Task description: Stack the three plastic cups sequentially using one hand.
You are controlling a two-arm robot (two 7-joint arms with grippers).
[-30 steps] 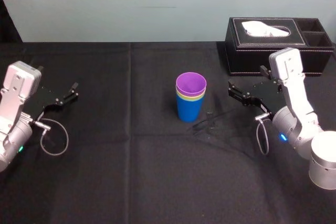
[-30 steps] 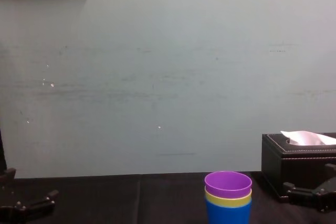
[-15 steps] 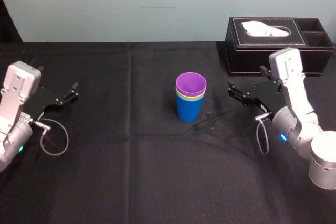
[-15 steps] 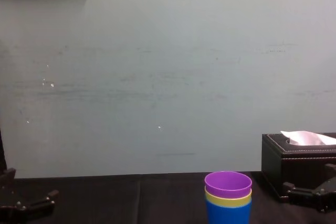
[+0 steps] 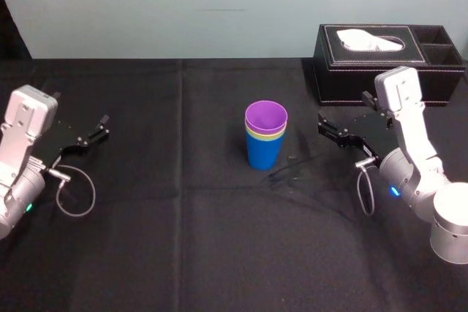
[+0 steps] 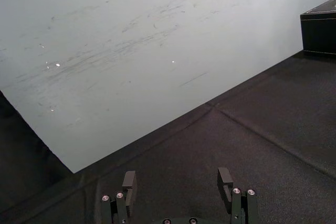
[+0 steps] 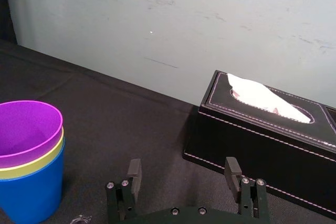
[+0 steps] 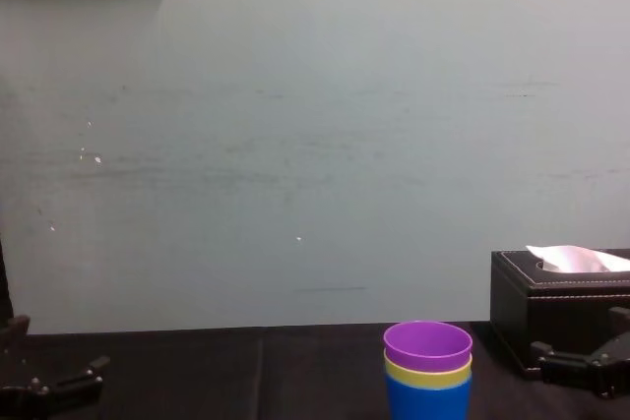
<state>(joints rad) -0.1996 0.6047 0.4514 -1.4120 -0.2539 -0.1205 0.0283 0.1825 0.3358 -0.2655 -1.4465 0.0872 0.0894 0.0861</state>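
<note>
A table (image 5: pixel 219 239) covered in black cloth fills the near ground. At its left side the left gripper (image 6: pixel 177 182) hangs low over the cloth, well apart from everything else. Its two fingers (image 6: pixel 128 180) are spread wide, with bare cloth between them. On the right side of the table the right gripper (image 7: pixel 182 167) points in toward the middle, near the cups but not touching them. Its fingers (image 7: pixel 231 166) are also spread apart and hold nothing.

The three cups stand nested in one upright stack at the middle of the table, between the two grippers. The blue cup (image 5: pixel 263 153) is at the bottom and rests on the cloth. The yellow-green cup (image 5: pixel 265 135) sits inside it, with only a narrow band of its rim showing. The purple cup (image 5: pixel 266 116) sits inside that one, its open mouth uppermost.

Farther back on the right, a black tissue box (image 5: pixel 365 71) stands near the rear edge of the table, behind the right gripper. A white tissue (image 5: pixel 371 40) pokes out of its top. Behind the table rises a plain, pale grey-green wall (image 5: pixel 183 5) with faint scuffs.
</note>
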